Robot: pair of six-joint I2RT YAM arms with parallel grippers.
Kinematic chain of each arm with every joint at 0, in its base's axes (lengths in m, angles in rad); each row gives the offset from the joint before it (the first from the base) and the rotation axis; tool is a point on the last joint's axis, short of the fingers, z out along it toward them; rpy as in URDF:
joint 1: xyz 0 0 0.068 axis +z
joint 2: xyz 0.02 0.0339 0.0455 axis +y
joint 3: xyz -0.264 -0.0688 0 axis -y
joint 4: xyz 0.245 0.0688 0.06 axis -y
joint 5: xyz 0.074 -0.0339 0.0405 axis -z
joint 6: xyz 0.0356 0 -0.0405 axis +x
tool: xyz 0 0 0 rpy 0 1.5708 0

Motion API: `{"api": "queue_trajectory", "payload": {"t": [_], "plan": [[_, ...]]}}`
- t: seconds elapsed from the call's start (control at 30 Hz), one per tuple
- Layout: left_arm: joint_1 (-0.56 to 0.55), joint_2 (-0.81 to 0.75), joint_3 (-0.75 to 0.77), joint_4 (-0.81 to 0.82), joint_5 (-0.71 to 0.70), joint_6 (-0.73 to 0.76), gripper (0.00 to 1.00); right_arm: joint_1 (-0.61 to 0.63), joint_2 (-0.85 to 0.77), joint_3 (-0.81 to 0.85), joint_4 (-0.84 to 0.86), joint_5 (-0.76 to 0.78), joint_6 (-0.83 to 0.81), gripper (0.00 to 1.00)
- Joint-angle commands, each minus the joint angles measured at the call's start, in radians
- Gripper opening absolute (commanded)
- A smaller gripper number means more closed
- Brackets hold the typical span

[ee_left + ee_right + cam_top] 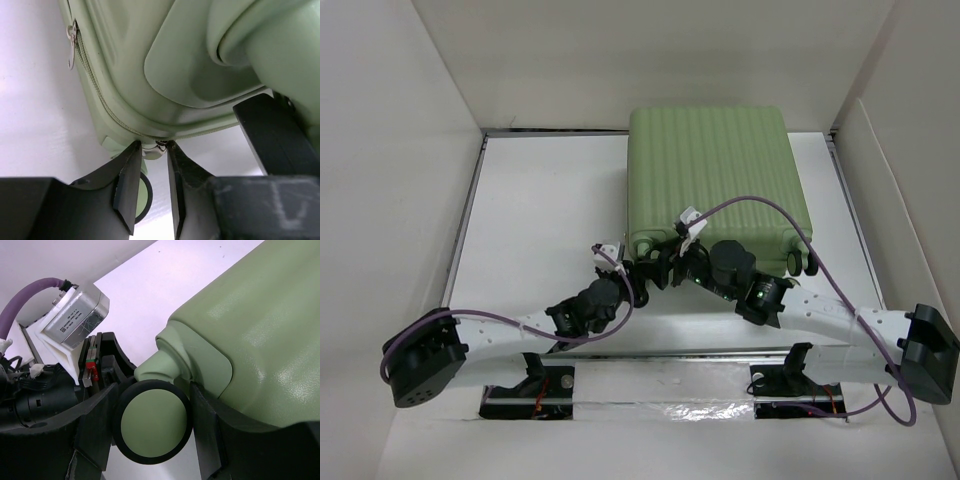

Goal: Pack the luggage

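1. The luggage (715, 170) lies flat on the white tabletop (550, 200), ribbed shell up, toward the far side and a bit right of centre. Its wheeled end faces the arms.
2. It's shut, so whatever's inside is totally hidden. The bit of zip line in the left wrist view looks closed along that corner too.
3. Both arms reach in to the near left corner of the case, really close to each other.
4. The left fingers (125, 185) are drawn nearly together, with just a narrow gap. A tiny zipper pull (161, 146) sits right between the tips. Honestly can't tell if they're actually nipping it or only flanking it.
5. A second zipper pull (71, 47) hangs further along the zip, well away from the fingers.
6. The right fingers (95, 430) are clamped on a wheel (152, 426) with a black tyre and pale green hub. Each finger presses against a side of the tyre.
7. Hard-to-see stuff: in the top view the arms and a purple cable (770, 205) cover that corner, so no contact shows from there. In the left wrist view another wheel (145, 195) peeks out, half hidden behind a finger. The left arm's wrist camera (75, 320) fills the upper left of the right wrist view.
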Motion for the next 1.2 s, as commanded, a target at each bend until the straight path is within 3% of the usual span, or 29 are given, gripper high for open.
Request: {"api": "queue_trajectory", "payload": {"t": [0.0, 0.1, 0.2, 0.33, 0.57, 0.7, 0.8, 0.97, 1.1, 1.17], "plan": [[-0.020, 0.008, 0.025, 0.209, -0.099, 0.016, 0.21, -0.014, -0.041, 0.022, 0.153, -0.025, 0.014, 0.29], [-0.036, 0.034, 0.038, 0.229, -0.142, 0.009, 0.17, -0.014, -0.044, 0.005, 0.170, -0.035, 0.025, 0.28], [-0.036, 0.062, 0.047, 0.227, -0.198, -0.008, 0.00, -0.014, -0.051, -0.004, 0.176, -0.041, 0.033, 0.27], [-0.036, 0.021, 0.042, 0.172, -0.246, 0.009, 0.00, -0.014, -0.086, -0.038, 0.176, -0.017, 0.042, 0.23], [-0.021, -0.137, -0.034, 0.002, -0.317, -0.011, 0.00, -0.014, -0.146, -0.046, 0.105, -0.021, 0.008, 0.02], [0.051, -0.223, -0.083, -0.058, -0.292, -0.028, 0.00, -0.014, -0.177, -0.043, 0.049, -0.055, -0.015, 0.00], [0.165, -0.237, -0.076, -0.031, -0.236, -0.010, 0.00, -0.014, -0.194, -0.041, 0.006, -0.103, -0.026, 0.00], [0.355, -0.125, -0.029, 0.121, -0.075, 0.047, 0.00, -0.004, -0.188, -0.035, -0.037, -0.163, -0.044, 0.00], [0.391, -0.062, 0.024, 0.167, 0.085, 0.061, 0.00, 0.005, -0.182, -0.032, -0.043, -0.166, -0.044, 0.00], [0.391, -0.105, -0.016, 0.213, 0.273, 0.097, 0.00, 0.005, -0.189, -0.031, -0.045, -0.141, -0.046, 0.00]]}}
